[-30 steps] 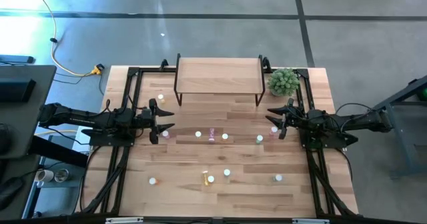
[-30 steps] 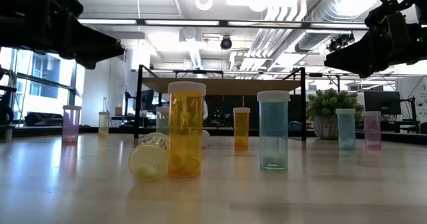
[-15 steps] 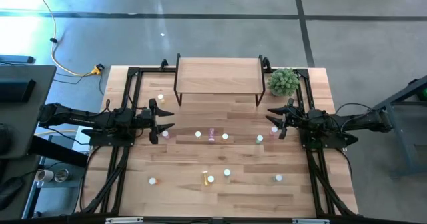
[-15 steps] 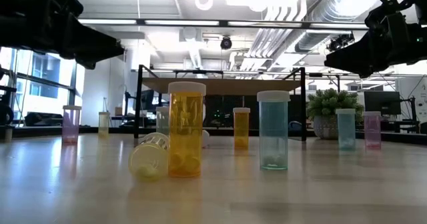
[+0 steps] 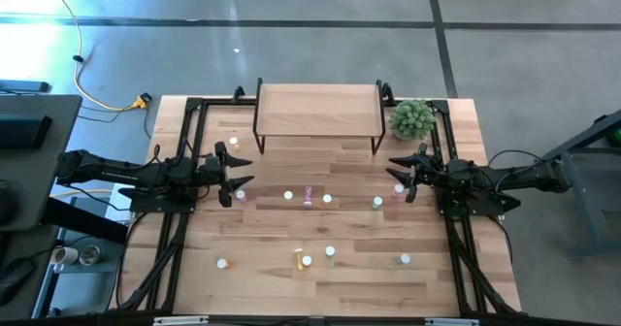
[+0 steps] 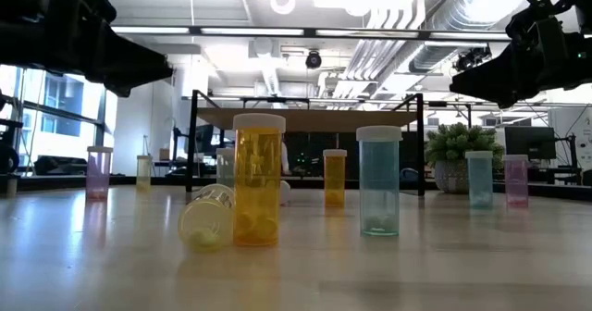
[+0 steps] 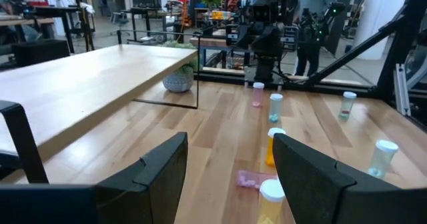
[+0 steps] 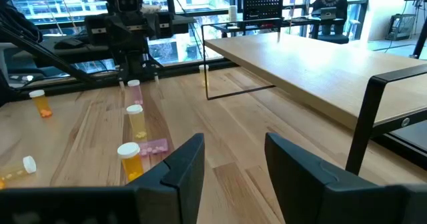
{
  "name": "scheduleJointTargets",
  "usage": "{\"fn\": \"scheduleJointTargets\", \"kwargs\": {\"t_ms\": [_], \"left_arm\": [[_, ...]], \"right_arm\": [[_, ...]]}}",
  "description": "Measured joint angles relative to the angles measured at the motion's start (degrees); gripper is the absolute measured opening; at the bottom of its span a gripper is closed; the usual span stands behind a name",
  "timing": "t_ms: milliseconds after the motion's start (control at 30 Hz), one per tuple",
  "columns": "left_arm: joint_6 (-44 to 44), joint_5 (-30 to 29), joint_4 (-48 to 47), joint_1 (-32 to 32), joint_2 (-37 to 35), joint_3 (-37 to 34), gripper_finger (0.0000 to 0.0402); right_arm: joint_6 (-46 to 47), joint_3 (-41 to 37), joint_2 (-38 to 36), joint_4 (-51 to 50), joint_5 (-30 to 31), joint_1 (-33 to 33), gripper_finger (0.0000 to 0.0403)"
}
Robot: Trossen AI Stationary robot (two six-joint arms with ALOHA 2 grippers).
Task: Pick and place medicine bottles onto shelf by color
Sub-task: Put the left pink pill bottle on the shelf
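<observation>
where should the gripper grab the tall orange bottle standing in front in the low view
Grip the orange bottle across its straight body, below the white cap, coming in level from its right: it stands upright, and a tipped yellow bottle lies against its left.

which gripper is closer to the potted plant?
Right. The right gripper hovers open just below the potted plant in the high view; the left gripper, also open, is across the table.

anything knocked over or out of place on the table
Yes. A pink bottle lies on its side in the middle row, and a yellow bottle lies tipped beside the upright orange bottle at the front. The shelf holds nothing yet.
</observation>
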Motion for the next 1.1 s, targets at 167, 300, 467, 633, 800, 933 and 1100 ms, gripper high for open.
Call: {"fn": "scheduleJointTargets", "kwargs": {"t_ms": [167,300,467,633,800,933,1100], "left_arm": [[-1.41,-0.45,-1.02,0.0,0.02,0.98,0.0211],[-1.42,-0.69,-5.17,0.0,0.01,4.61,0.0211],[-1.62,-0.52,-18.66,0.0,0.62,12.09,0.0211],[-5.38,2.21,-32.72,0.0,2.61,19.94,0.0211],[-8.18,7.01,-42.07,-0.03,5.79,26.28,0.0211],[-9.2,7.52,-47.3,-0.08,8.63,28.26,0.0211],[-14.53,8.44,-52.51,-0.36,12.64,28.24,0.0211]], "right_arm": [[0.0,0.0,-0.01,0.01,-0.01,0.02,0.0149],[0.0,0.02,-0.01,-0.01,0.01,0.02,0.0149],[0.0,0.01,0.01,-0.01,-0.01,0.01,0.0149],[0.0,0.01,0.01,0.0,0.01,0.02,0.0149],[0.0,0.0,-0.01,-0.01,0.0,0.01,0.0149],[0.0,0.0,0.01,0.01,0.0,0.02,0.0149],[0.0,0.0,0.01,0.0,-0.01,0.01,0.0149]]}}
